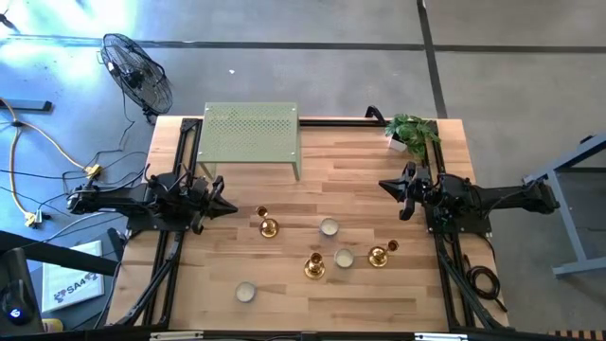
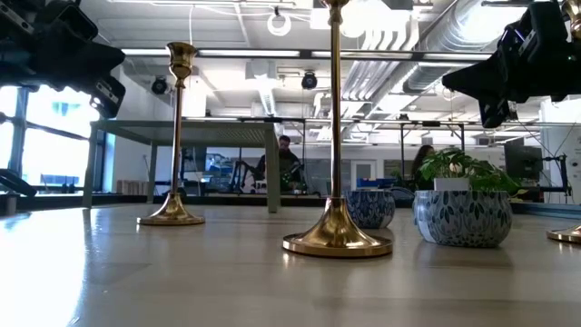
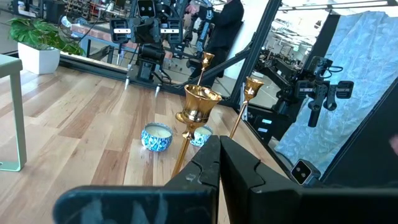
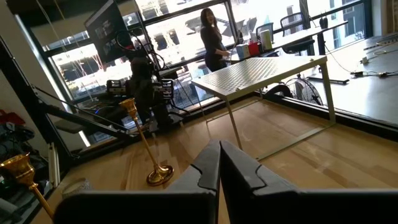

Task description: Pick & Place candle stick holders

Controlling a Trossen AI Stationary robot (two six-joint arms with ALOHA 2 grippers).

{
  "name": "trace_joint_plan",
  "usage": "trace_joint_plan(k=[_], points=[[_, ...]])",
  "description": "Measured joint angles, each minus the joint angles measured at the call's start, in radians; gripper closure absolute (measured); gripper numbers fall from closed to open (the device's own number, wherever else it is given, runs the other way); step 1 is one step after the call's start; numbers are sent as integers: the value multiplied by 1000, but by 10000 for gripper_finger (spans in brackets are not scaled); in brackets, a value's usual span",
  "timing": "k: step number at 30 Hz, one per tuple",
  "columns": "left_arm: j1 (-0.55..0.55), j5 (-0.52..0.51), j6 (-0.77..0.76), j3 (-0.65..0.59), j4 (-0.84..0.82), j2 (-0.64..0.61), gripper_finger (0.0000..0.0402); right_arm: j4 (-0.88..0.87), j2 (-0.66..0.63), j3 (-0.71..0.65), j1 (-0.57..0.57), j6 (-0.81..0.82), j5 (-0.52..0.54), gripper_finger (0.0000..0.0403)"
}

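Note:
Three gold candle stick holders stand upright on their round bases on the wooden table: one left of centre (image 1: 267, 225), one toward the near edge (image 1: 314, 266), one on the right (image 1: 379, 255). In the low view three show, one (image 2: 176, 136) on the left, one (image 2: 336, 145) in the middle and one partly in view at the right edge. My left gripper (image 1: 232, 208) waits shut at the table's left side. Shut as well, my right gripper (image 1: 383, 185) waits at the right side. Both stand clear of the holders.
A pale green perforated stand (image 1: 250, 133) sits at the far middle, a potted plant (image 1: 411, 134) at the far right. Small blue-patterned candle cups (image 1: 329, 227) (image 1: 345, 258) (image 1: 245, 292) stand among the holders. People show in the room beyond.

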Motion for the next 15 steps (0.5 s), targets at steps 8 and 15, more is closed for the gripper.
trace_joint_plan(k=[8,15], points=[[0,-40,6,0,0,0,401,0,0,0,0,0,0,400],[0,-43,-104,18,1,0,401,0,0,0,0,0,0,399]])
